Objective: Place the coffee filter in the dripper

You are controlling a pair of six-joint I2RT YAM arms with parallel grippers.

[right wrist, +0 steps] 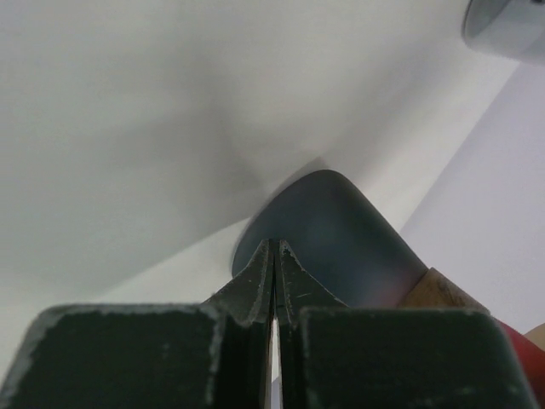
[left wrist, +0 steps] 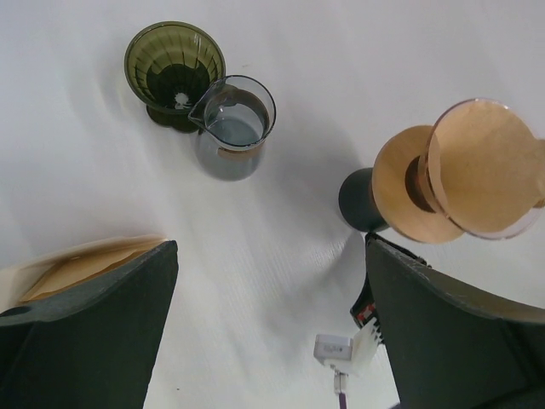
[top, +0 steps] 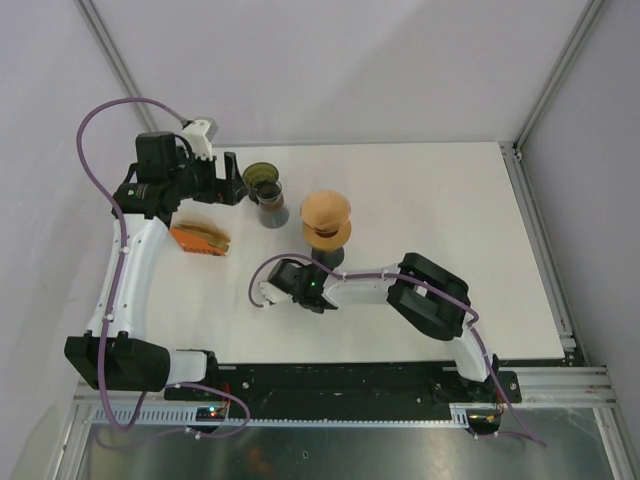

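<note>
The dark green dripper (top: 262, 175) stands at the back left, next to a glass carafe (top: 271, 203). Both show in the left wrist view, dripper (left wrist: 174, 72) and carafe (left wrist: 232, 128). A brown dripper (top: 326, 208) sits on a wooden-collared dark stand (top: 327, 256); this dripper also shows in the left wrist view (left wrist: 484, 166). My left gripper (top: 229, 184) is open and empty, just left of the green dripper, and shows in its own view (left wrist: 272, 332). My right gripper (right wrist: 274, 249) is shut with nothing seen in it, its tips at the stand's dark base (right wrist: 328, 230).
An orange packet of paper filters (top: 200, 240) lies on the table under the left arm, and its edge shows in the left wrist view (left wrist: 77, 264). The right arm (top: 420, 290) lies across the front middle of the white table (top: 440, 200).
</note>
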